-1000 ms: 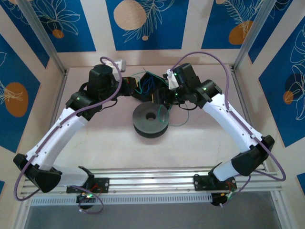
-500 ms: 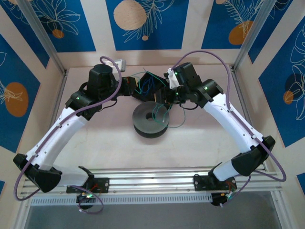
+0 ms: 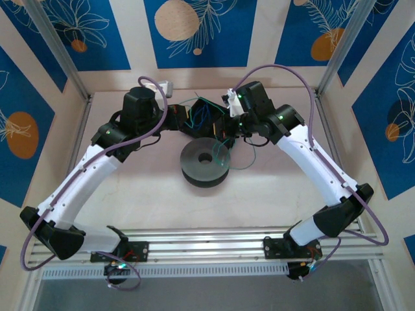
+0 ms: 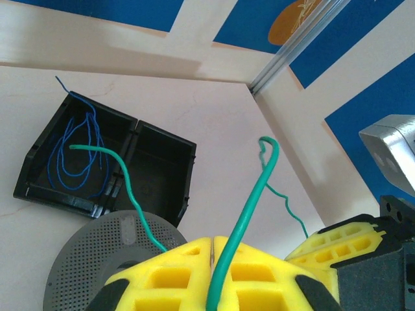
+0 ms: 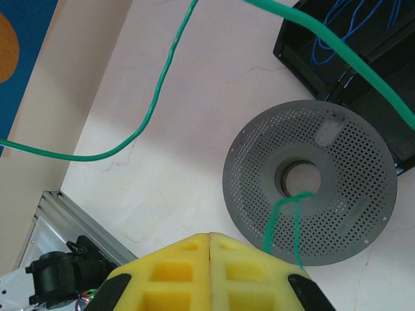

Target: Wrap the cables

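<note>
green cable (image 5: 154, 102); right pincer (image 5: 211, 237) now closed

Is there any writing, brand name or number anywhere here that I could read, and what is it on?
No readable text anywhere.
Pale label on the gray spool: too blurred to read.
Blue wall panels: leaf and circle patterns, no words.

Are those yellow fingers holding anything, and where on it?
Left fingers pinch the green cable partway along its length. Right fingers are shut; a green loop runs behind one, grip unclear.
</note>
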You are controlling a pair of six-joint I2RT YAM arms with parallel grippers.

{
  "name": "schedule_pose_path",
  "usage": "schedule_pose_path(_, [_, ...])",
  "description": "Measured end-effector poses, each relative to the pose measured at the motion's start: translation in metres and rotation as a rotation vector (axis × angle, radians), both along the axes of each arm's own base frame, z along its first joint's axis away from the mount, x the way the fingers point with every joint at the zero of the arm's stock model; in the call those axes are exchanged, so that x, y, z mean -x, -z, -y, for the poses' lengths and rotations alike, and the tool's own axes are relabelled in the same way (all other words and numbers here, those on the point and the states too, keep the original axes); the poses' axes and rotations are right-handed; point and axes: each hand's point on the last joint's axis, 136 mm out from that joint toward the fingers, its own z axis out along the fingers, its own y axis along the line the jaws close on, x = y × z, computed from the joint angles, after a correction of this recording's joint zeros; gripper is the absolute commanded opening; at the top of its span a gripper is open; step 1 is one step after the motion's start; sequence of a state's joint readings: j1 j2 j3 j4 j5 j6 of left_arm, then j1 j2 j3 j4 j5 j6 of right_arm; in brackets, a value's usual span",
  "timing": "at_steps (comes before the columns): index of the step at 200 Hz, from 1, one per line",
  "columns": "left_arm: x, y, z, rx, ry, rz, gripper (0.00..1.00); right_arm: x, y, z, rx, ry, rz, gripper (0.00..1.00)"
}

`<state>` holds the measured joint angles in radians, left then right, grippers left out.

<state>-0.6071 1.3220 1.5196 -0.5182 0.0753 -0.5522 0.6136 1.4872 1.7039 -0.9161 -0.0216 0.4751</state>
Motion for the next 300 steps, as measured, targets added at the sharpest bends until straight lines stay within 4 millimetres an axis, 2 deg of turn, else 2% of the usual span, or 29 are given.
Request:
schedule_pose_path(12, [-0.001, 0.001, -0.001, -0.003, -0.006, 0.0, 0.0, 0.001, -0.001, -0.001, 0.0, -0.003, 0.0, 0.0])
schedule_pose_path(25, [-0.002, 0.002, -0.001, -0.008, -0.01, -0.004, 0.0, 0.002, -0.002, -0.001, 0.003, -0.004, 0.002, 0.21])
schedule_pose_path(31, [-0.002, 0.004, -0.001, -0.011, -0.012, -0.007, 0.0, 0.002, -0.001, -0.001, 0.007, -0.004, 0.005, 0.27])
schedule_pose_path(101, [-0.004, 0.012, 0.0, -0.028, -0.012, -0.031, 0.0, -0.003, 0.005, 0.012, 0.055, 0.037, 0.005, 0.32])
schedule_pose_path(136, [-0.004, 0.012, 0.0, -0.028, -0.012, -0.031, 0.0, -0.008, 0.007, 0.019, 0.069, 0.064, 0.007, 0.39])
schedule_pose_path(207, [-0.003, 0.012, 0.001, -0.024, -0.005, -0.033, 0.0, -0.01, 0.013, 0.023, 0.081, 0.076, -0.005, 0.37])
schedule_pose_path(252, [-0.002, 0.012, 0.002, -0.022, 0.002, -0.035, 0.0, -0.01, 0.014, 0.023, 0.081, 0.076, -0.007, 0.31])
schedule_pose_path(300, [-0.002, 0.012, 0.002, -0.015, -0.002, -0.042, 0.0, -0.01, 0.015, 0.022, 0.08, 0.073, -0.01, 0.29])
